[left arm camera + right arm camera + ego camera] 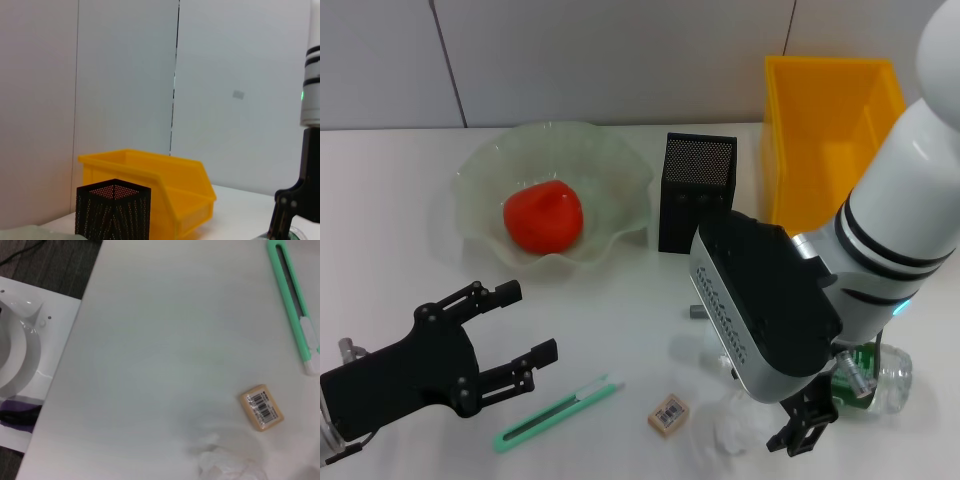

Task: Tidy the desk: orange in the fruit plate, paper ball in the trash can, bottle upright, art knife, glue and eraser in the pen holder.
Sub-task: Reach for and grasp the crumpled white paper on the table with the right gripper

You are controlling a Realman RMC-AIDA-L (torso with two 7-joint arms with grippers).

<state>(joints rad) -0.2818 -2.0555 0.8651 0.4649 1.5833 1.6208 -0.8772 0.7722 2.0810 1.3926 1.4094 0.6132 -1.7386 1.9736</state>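
The orange [542, 217] lies in the translucent wavy fruit plate [480, 175]. The black mesh pen holder [697, 190] stands beside the yellow trash can [830, 130]. A green art knife [560, 412], a tan eraser [668, 415] and a white paper ball [730, 435] lie near the table's front. The clear bottle [875, 378] lies on its side under my right arm. My right gripper [805, 428] hangs just beside the bottle and the paper ball. My left gripper [525, 325] is open above the table, left of the knife. A small grey end [695, 312] shows by the right wrist; I cannot tell whether it is the glue.
The right wrist view shows the knife [295, 305], eraser [261, 407] and paper ball [225, 465] near the table's front edge, with the robot's white base [20, 340] beyond it. In the left wrist view, the pen holder [112, 210] and yellow bin [150, 185] stand before a wall.
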